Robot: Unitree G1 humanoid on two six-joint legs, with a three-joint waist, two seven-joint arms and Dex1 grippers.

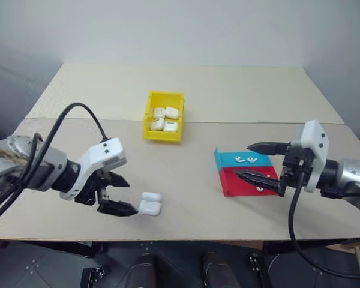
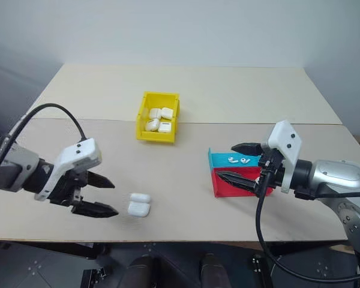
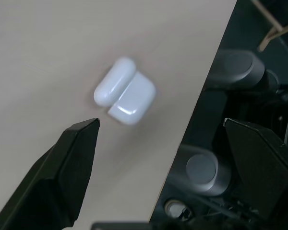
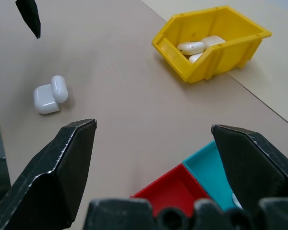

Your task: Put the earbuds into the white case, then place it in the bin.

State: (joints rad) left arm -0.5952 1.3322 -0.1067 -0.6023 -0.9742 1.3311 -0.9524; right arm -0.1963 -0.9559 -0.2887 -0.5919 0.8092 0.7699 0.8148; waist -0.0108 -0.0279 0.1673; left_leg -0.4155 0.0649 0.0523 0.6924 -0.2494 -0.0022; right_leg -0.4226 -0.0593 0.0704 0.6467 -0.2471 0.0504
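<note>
Earbuds' destination, the yellow bin (image 1: 164,117), sits mid-tabletop (image 1: 228,90) already holding several white cases. Right of it, the teal-and-red tray (image 1: 245,174) carries the earbuds (image 1: 246,159), beside the spread, empty right tool (image 1: 259,162). Near the front edge, the white case (image 1: 150,204) lies open just beyond the spread left tool (image 1: 121,195); a clumsy pinch could flick it off the edge.

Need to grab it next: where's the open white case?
The white case lies open on the table's near-left part, just right of the open left claw.
</note>
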